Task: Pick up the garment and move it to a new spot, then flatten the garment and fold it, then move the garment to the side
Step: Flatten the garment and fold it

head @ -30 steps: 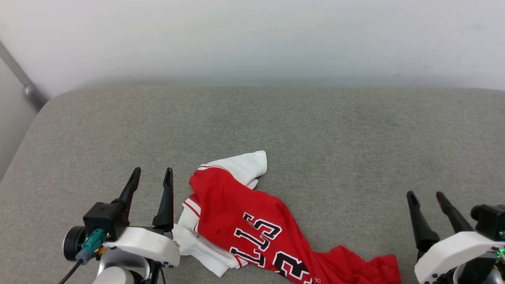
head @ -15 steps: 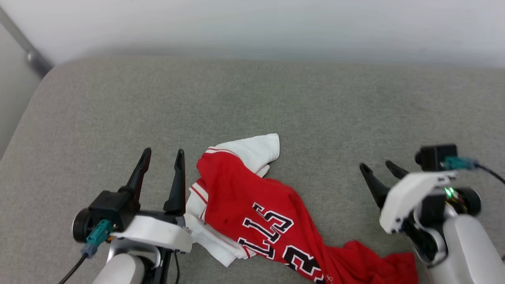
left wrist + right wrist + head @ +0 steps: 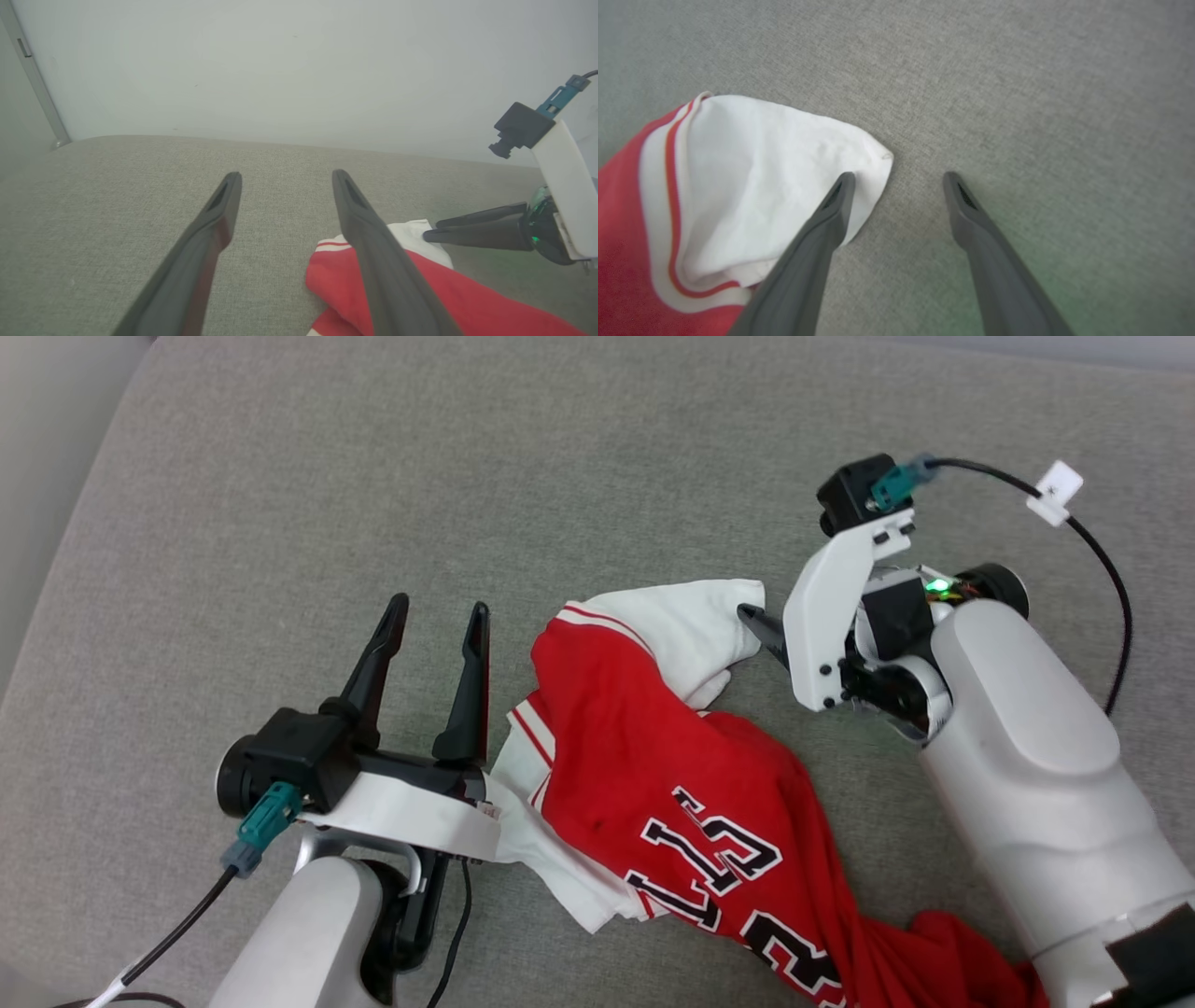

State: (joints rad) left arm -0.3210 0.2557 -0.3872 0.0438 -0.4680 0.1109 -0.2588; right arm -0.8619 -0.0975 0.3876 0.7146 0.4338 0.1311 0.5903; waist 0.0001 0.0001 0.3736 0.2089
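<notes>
The garment [image 3: 653, 756] is a red jersey with white sleeves and black lettering, lying crumpled on the grey cushion [image 3: 280, 476]. Its far white sleeve [image 3: 752, 177] points toward the right. My right gripper [image 3: 752, 616] is open at that sleeve's outer corner, fingers pointing left. In the right wrist view the gripper [image 3: 899, 176] has one finger over the white cloth and the other over bare cushion. My left gripper [image 3: 439, 607] stands open just left of the jersey, holding nothing. The left wrist view shows it [image 3: 286, 175] with the red cloth [image 3: 467, 298] beside its right finger.
The cushion's rounded left edge [image 3: 56, 569] drops off at the left. A pale wall [image 3: 299, 70] and a metal pole [image 3: 35, 84] stand behind the cushion. A black cable [image 3: 1102, 551] with a white tag loops from the right wrist camera.
The head camera has tilted down and the picture has shifted. My right arm has swung forward and left, from the lower right up to the white sleeve. The left gripper keeps its place beside the jersey.
</notes>
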